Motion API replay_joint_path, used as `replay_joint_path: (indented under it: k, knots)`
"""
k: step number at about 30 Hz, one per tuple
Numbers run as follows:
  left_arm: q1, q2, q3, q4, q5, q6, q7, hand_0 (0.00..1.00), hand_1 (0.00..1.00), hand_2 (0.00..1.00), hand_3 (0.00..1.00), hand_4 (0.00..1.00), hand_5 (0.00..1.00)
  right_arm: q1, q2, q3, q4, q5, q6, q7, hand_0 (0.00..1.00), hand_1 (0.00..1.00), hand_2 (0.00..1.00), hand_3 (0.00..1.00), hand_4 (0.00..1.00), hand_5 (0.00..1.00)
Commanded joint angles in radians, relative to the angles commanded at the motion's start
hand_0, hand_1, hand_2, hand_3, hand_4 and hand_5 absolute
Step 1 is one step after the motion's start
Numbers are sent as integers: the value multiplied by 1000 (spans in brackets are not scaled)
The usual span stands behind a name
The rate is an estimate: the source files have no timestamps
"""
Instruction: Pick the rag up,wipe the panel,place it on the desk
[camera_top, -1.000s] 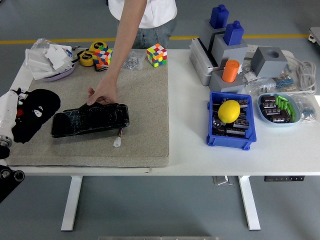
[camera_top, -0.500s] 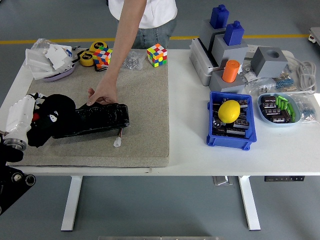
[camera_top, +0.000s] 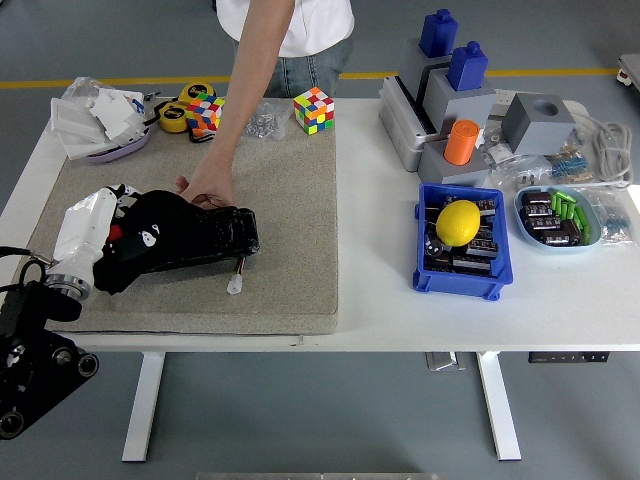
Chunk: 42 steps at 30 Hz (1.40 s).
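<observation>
1. The robot's left hand, white-shelled, reaches in from the lower left over the beige mat on the white table.
2. Its fingers are clamped on the black rag, which bunches under and around the hand and carries small white and red marks.
3. The rag lies on the left part of the black panel, covering that end; the panel's right end shows glossy and bare.
4. A person stands at the far side of the table, and one hand rests fingertips-down on the panel's far edge, just beside the rag.
5. A small white connector on a thin lead lies on the mat near the panel's right front corner.
6. Two colour cubes sit at the far edge of the mat: one near the middle, another to the left beside a yellow tape measure.
7. To the right, well apart from the mat, a blue bin holds a yellow lemon-shaped object.
8. The right arm does not show.
</observation>
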Motion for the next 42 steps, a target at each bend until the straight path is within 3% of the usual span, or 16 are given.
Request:
replay_joint_path:
  k: [29, 42]
  knots:
    - [-137, -43, 208, -4, -23, 0, 9, 186, 60, 261, 571, 499, 107, 5, -16, -11, 3, 0, 5, -3, 751, 638, 690, 593, 957, 576]
    - [-169, -56, 239, 2, -26, 0, 14, 185, 60, 261, 570, 500, 105, 5, -20, -17, 5, -1, 6, -5, 750, 638, 690, 593, 957, 575]
